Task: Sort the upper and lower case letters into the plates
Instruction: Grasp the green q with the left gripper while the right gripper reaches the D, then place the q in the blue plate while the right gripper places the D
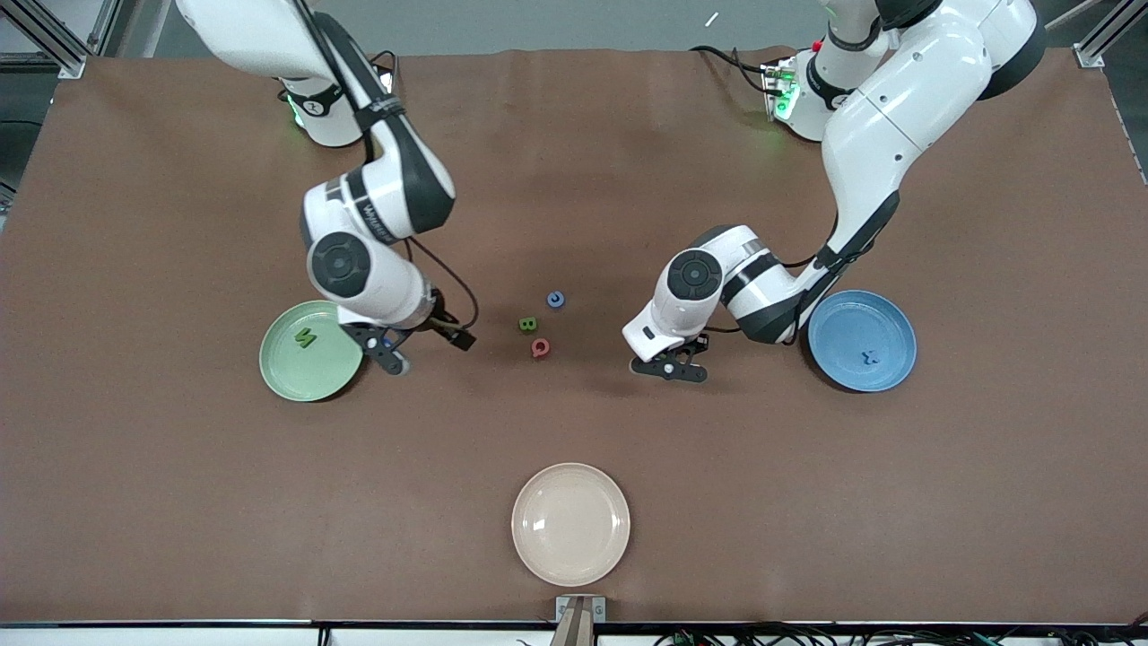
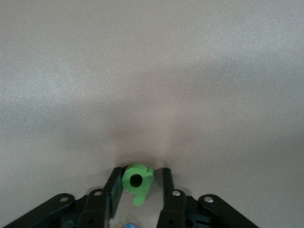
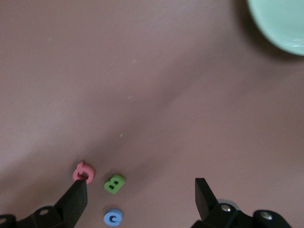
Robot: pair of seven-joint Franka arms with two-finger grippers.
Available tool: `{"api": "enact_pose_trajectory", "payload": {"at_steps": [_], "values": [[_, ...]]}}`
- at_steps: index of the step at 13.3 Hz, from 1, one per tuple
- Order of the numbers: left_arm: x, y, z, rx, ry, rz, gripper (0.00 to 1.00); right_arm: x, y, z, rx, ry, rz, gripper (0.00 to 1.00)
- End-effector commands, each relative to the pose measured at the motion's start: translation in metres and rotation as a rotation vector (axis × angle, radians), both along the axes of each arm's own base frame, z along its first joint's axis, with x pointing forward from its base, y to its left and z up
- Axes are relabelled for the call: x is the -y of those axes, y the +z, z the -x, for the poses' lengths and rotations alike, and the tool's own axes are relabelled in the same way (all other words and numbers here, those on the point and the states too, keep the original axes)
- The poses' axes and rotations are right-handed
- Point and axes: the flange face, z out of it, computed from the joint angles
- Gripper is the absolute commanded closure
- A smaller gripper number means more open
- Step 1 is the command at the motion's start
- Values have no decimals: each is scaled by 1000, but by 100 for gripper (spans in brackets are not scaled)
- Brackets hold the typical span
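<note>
Letters still to sort sit in a small cluster mid-surface: a blue letter (image 1: 556, 300), a green letter B (image 1: 528, 324) and a red letter (image 1: 540, 347), all between the two arms. We see our left gripper (image 2: 138, 183) low over the brown surface (image 1: 574, 431) beside that cluster, toward the blue plate (image 1: 883, 314), its fingers narrowed around a small green letter (image 2: 137, 182) that lies squarely between them; whether they already pinch it we cannot tell. That letter is hidden in the front view. Our right gripper (image 3: 141, 199) hangs released beside the green plate (image 1: 282, 368), which holds a green letter (image 1: 306, 338). The blue plate holds a dark blue letter (image 1: 868, 357), hard to read.
</note>
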Motion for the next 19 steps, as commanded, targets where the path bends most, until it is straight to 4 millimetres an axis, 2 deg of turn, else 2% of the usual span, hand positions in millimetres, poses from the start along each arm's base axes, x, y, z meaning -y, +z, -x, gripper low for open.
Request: {"api": "enact_pose_trajectory", "payload": {"at_steps": [1, 3, 6, 10, 13, 15, 19], "values": [[0, -2, 0, 8, -4, -4, 70, -37, -40, 15, 44, 68, 27, 0], [-2, -1, -1, 7, 5, -4, 79, -65, -69, 30, 77, 127, 43, 0], [-6, 3, -4, 8, 19, -3, 84, -90, -88, 31, 97, 147, 70, 0], [-20, 16, -14, 18, 39, -15, 85, -117, -98, 29, 123, 155, 78, 0], [-37, 37, -19, 36, 49, -26, 85, -128, -105, 27, 131, 142, 79, 1], [-55, 55, -23, 35, 66, -20, 85, -132, -109, 23, 136, 134, 79, 3], [-116, 76, -15, -22, 33, -38, 85, -132, -117, 21, 138, 137, 89, 8]]}}
